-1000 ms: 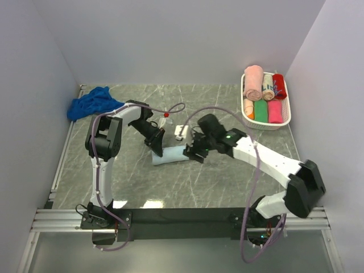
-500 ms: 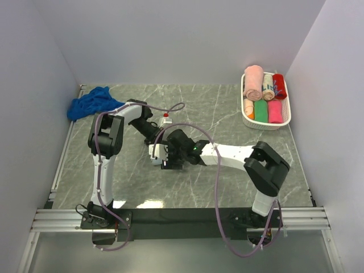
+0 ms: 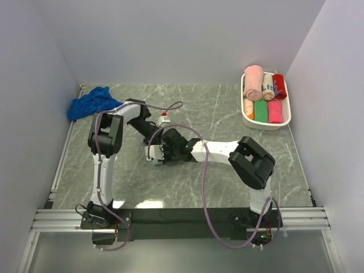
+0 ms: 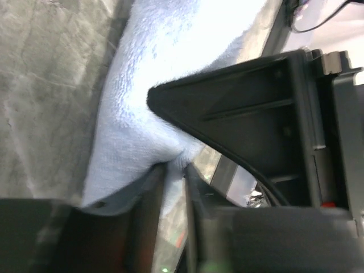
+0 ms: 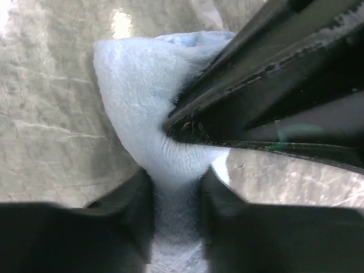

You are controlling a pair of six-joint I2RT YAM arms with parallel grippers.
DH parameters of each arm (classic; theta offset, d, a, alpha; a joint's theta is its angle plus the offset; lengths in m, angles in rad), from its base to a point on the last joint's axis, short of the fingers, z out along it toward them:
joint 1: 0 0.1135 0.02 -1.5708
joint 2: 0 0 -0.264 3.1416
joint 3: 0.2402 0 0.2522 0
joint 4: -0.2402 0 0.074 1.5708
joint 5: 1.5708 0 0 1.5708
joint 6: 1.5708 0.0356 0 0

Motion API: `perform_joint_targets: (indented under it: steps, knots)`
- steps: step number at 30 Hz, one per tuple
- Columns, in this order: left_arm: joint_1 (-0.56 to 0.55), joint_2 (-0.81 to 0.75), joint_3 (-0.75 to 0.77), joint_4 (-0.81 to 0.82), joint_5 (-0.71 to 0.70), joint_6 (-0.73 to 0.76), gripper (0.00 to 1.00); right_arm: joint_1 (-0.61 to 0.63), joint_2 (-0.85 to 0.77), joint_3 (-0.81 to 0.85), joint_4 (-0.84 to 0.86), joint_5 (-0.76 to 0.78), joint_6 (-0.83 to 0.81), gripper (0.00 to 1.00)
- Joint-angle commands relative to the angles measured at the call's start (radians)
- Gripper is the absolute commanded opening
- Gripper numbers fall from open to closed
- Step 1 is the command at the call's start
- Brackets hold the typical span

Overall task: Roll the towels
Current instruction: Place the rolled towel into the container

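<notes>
The pale blue towel (image 3: 152, 156) lies bunched mid-table, almost wholly hidden under both grippers. My left gripper (image 3: 154, 137) is shut on a fold of it; in the left wrist view the gripper (image 4: 175, 170) pinches the pale blue towel (image 4: 148, 85). My right gripper (image 3: 161, 154) is shut on the same towel right beside it; in the right wrist view the gripper (image 5: 175, 185) squeezes the terry cloth of the pale blue towel (image 5: 133, 91). The two grippers nearly touch. The royal blue towel (image 3: 91, 102) lies crumpled in the back left corner.
A white basket (image 3: 287, 116) at the back right holds several rolled towels in pink, green and red. A small white part of my left wrist, with a red tip (image 3: 165, 118), shows just behind the grippers. Walls close in the table on the left, back and right.
My right gripper has swept left along the pale blue towel, from its right end to beside my left gripper. The towel, laid out as a roll before, is now bunched and mostly covered.
</notes>
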Motion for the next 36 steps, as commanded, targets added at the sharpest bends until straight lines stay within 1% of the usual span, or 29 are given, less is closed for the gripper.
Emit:
perform_joint_targets:
  steps: [1, 3, 4, 7, 9, 10, 12, 13, 14, 15, 16, 17, 18, 19, 20, 21, 23, 24, 26, 27, 28, 30, 31, 34, 35, 36]
  knots:
    - [0.012, 0.049, -0.023, 0.090, -0.127, 0.089, 0.33, -0.034, 0.101, 0.046, -0.145, -0.056, 0.002, 0.15]
    - [0.044, -0.001, -0.033, 0.104, -0.104, 0.089, 0.40, -0.046, 0.106, 0.076, -0.215, -0.093, -0.001, 0.00]
    - [0.060, -0.024, -0.040, 0.113, -0.095, 0.087, 0.43, -0.049, 0.100, 0.084, -0.231, -0.119, 0.018, 0.00]
    - [0.121, -0.127, -0.060, 0.148, -0.069, 0.072, 0.60, -0.054, 0.086, 0.142, -0.350, -0.154, 0.027, 0.00]
    - [0.174, -0.216, -0.071, 0.212, -0.061, 0.026, 0.64, -0.058, 0.103, 0.211, -0.443, -0.159, 0.050, 0.00]
    - [0.193, -0.277, -0.086, 0.246, -0.064, -0.022, 0.67, -0.072, 0.116, 0.240, -0.481, -0.168, 0.080, 0.00]
    - [0.239, -0.331, -0.097, 0.339, -0.097, -0.083, 0.78, -0.098, 0.156, 0.326, -0.581, -0.195, 0.160, 0.00]
    - [0.251, -0.375, -0.103, 0.360, -0.107, -0.125, 0.80, -0.117, 0.167, 0.346, -0.602, -0.212, 0.194, 0.00]
    - [0.262, -0.396, -0.106, 0.380, -0.117, -0.145, 0.89, -0.150, 0.178, 0.365, -0.622, -0.252, 0.228, 0.00]
    - [0.271, -0.415, -0.112, 0.418, -0.130, -0.162, 0.99, -0.175, 0.182, 0.394, -0.651, -0.271, 0.302, 0.00]
    - [0.271, -0.454, -0.126, 0.438, -0.137, -0.205, 0.99, -0.195, 0.187, 0.408, -0.663, -0.289, 0.341, 0.00]
    - [0.294, -0.471, -0.132, 0.458, -0.145, -0.222, 1.00, -0.216, 0.193, 0.420, -0.677, -0.316, 0.378, 0.00]
    - [0.296, -0.486, -0.139, 0.473, -0.151, -0.238, 0.99, -0.270, 0.192, 0.431, -0.689, -0.359, 0.418, 0.00]
    - [0.296, -0.518, -0.154, 0.510, -0.164, -0.254, 0.99, -0.298, 0.189, 0.431, -0.689, -0.379, 0.494, 0.00]
    - [0.296, -0.534, -0.163, 0.530, -0.170, -0.290, 1.00, -0.325, 0.175, 0.428, -0.686, -0.395, 0.530, 0.00]
    - [0.297, -0.555, -0.178, 0.562, -0.174, -0.311, 0.99, -0.380, 0.167, 0.413, -0.671, -0.421, 0.594, 0.00]
    - [0.294, -0.563, -0.182, 0.576, -0.173, -0.328, 0.99, -0.442, 0.134, 0.396, -0.657, -0.439, 0.651, 0.00]
    - [0.294, -0.561, -0.177, 0.576, -0.167, -0.334, 0.99, -0.506, 0.120, 0.382, -0.644, -0.446, 0.701, 0.00]
    - [0.294, -0.545, -0.151, 0.558, -0.148, -0.350, 0.99, -0.566, 0.074, 0.373, -0.634, -0.455, 0.742, 0.00]
    - [0.294, -0.538, -0.142, 0.553, -0.142, -0.356, 0.99, -0.601, 0.057, 0.365, -0.631, -0.455, 0.771, 0.00]
    - [0.293, -0.526, -0.126, 0.547, -0.135, -0.363, 0.99, -0.662, 0.040, 0.365, -0.631, -0.450, 0.783, 0.00]
    - [0.291, -0.517, -0.113, 0.544, -0.121, -0.376, 0.99, -0.732, -0.003, 0.374, -0.643, -0.439, 0.812, 0.00]
    - [0.291, -0.515, -0.106, 0.552, -0.121, -0.391, 0.99, -0.803, -0.017, 0.379, -0.648, -0.421, 0.820, 0.00]
    - [0.285, -0.523, -0.108, 0.588, -0.125, -0.419, 0.99, -0.905, -0.063, 0.415, -0.674, -0.375, 0.840, 0.00]
    - [0.282, -0.523, -0.108, 0.596, -0.124, -0.426, 0.99, -0.963, -0.084, 0.423, -0.680, -0.320, 0.835, 0.00]
    - [0.281, -0.525, -0.108, 0.613, -0.125, -0.432, 0.99, -0.989, -0.098, 0.420, -0.676, -0.294, 0.828, 0.00]
